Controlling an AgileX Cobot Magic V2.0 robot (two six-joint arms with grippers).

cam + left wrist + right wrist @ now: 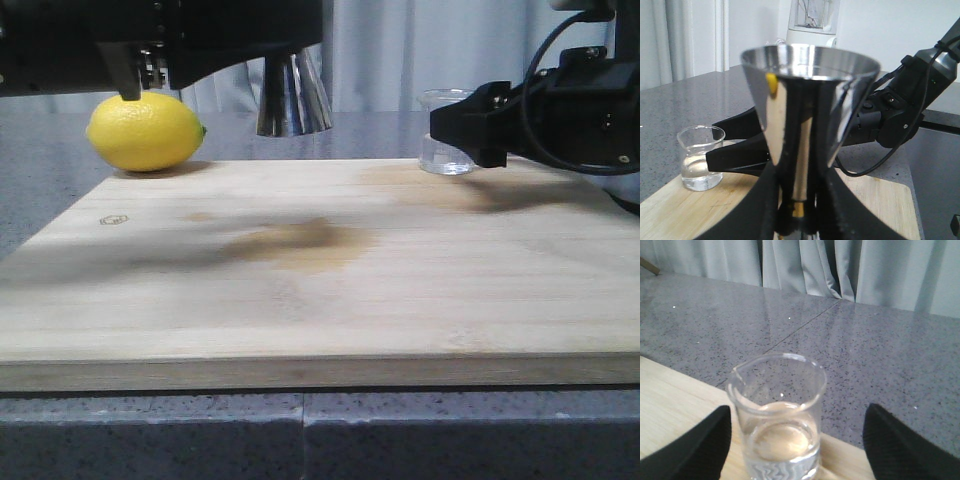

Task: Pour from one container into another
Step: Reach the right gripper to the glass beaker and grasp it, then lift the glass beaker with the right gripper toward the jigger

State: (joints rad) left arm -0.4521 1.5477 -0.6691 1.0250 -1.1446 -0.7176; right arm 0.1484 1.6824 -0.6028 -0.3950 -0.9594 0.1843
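Observation:
The steel hourglass jigger [291, 97] hangs upright above the back of the wooden board [320, 270], left of centre. My left gripper [285, 45] is shut on its narrow waist, where a brass band shows between the fingers [765, 200]. The jigger's open top cone [810, 110] fills the left wrist view. The clear glass beaker [445, 150] stands on the board's far right corner with clear liquid in its lower part. My right gripper [450, 125] is open around it. In the right wrist view the beaker [777, 415] sits between the black fingertips [695, 450], apart from both.
A yellow lemon [146, 131] lies at the board's back left corner, just under the left arm. The board rests on a grey speckled counter [300, 440] with curtains behind. A blender jar [812, 20] stands on the counter beyond the jigger.

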